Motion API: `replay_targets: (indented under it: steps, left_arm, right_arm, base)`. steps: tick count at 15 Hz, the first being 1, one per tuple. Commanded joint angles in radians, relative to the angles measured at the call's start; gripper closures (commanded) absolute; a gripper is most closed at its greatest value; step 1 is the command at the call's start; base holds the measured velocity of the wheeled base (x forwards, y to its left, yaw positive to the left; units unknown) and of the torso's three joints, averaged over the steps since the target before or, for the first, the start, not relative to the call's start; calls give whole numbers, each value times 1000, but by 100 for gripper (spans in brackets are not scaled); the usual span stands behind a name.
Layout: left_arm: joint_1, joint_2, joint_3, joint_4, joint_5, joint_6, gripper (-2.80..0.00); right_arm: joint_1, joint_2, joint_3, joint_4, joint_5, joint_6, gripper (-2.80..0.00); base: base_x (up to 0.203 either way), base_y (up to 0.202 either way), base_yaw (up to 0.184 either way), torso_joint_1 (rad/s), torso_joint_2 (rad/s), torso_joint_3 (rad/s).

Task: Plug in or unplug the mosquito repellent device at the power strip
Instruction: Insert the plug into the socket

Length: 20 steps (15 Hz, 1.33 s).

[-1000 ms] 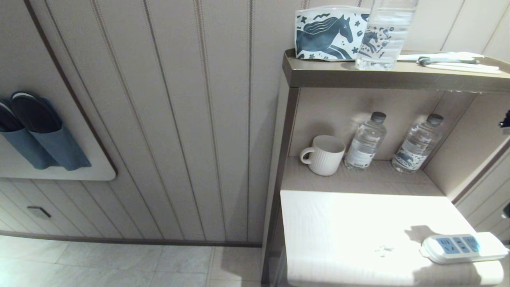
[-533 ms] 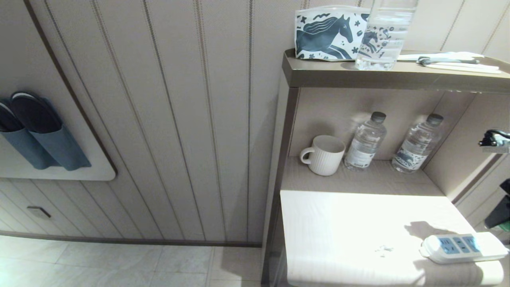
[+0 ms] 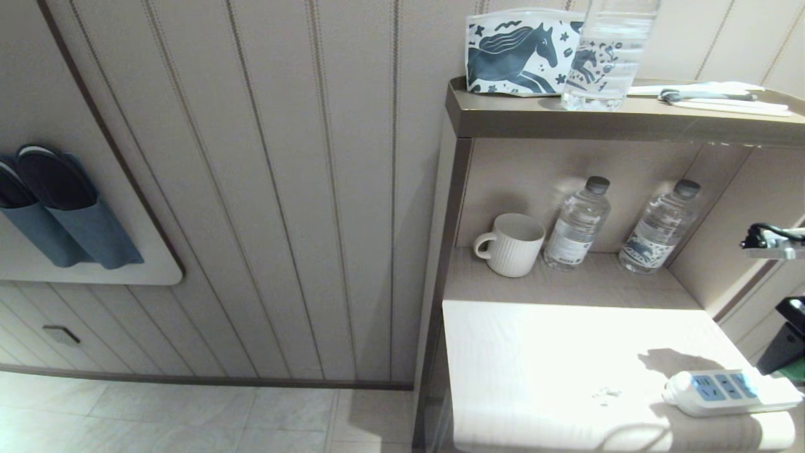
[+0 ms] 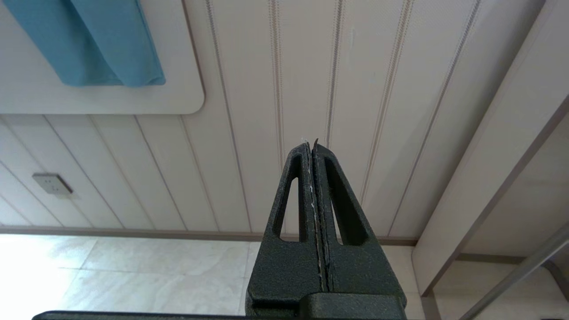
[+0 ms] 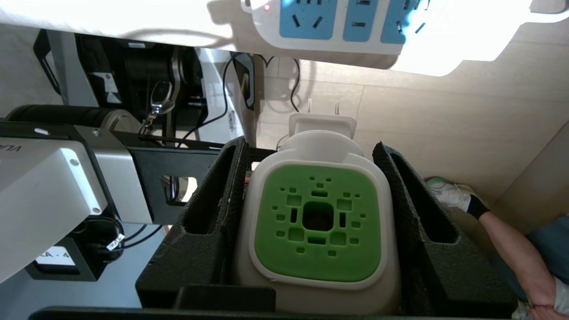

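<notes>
A: Mosquito repellent device [image 5: 318, 222] first — where is it?

B: Clamped between the two black fingers [image 5: 209, 209] of the right gripper [image 5: 311, 151]. Its green vented cap faces the wrist camera, and the two bare plug prongs point away, toward the power strip [image 5: 346, 26], with open air between them. It is not plugged in.

A: And from the head camera?

B: The right gripper [image 3: 786, 346] only peeks in at the 4 o'clock edge of the head view, just beside the power strip [image 3: 729, 391]. The strip lies flat on the white tabletop [image 3: 553, 365], blue socket faces up, sockets empty.

A: The left gripper?

B: The left gripper [image 4: 313, 146] is parked off to the side, fingers pressed together on nothing, aimed at the panelled wall [image 4: 311, 89] and the tiled floor [image 4: 133, 275].

A: What lies beyond the strip?

B: At 12 o'clock from the tabletop a niche holds a ribbed white mug [image 3: 510, 244] and two water bottles [image 3: 577, 223], standing upright and well apart from the strip. Above, the brown shelf [image 3: 566, 116] carries a horse-print pouch [image 3: 519, 53] and a clear bottle [image 3: 607, 56] just beside it.

A: The room?

B: Striped wall panels; at 9 o'clock a blue slipper holder [image 3: 63, 207] hangs on the wall. A person's leg and shoe [image 5: 449, 193] show in the right wrist view.
</notes>
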Motion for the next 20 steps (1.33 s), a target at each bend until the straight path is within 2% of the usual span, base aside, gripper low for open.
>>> replay_targets:
  steps: [1,4,8,11,13,20]
  left_arm:
    - [0,1,0,-1,0,0,0]
    - [0,1,0,-1,0,0,0]
    - [0,1,0,-1,0,0,0]
    - [0,1,0,-1,0,0,0]
    - [0,1,0,1,0,3,0]
    - [0,1,0,-1,0,0,0]
  right_arm:
    - [2,18,5,8,1,-2,0]
    - [3,40,27,-9,4,-1,0]
    - [3,54,109,-127,0,-1,0]
    - [5,60,107,-128,7,5,0]
    - [44,38,136,-134,11,15,0]
    - [39,79,146,-177,11,16,0]
  base:
    - [0,0,0,0,0,0]
    - [0,0,0,0,0,0]
    - [0,0,0,0,0,0]
    - [0,0,0,0,0,0]
    - [0,0,0,0,0,0]
    - [0,0,0,0,0,0]
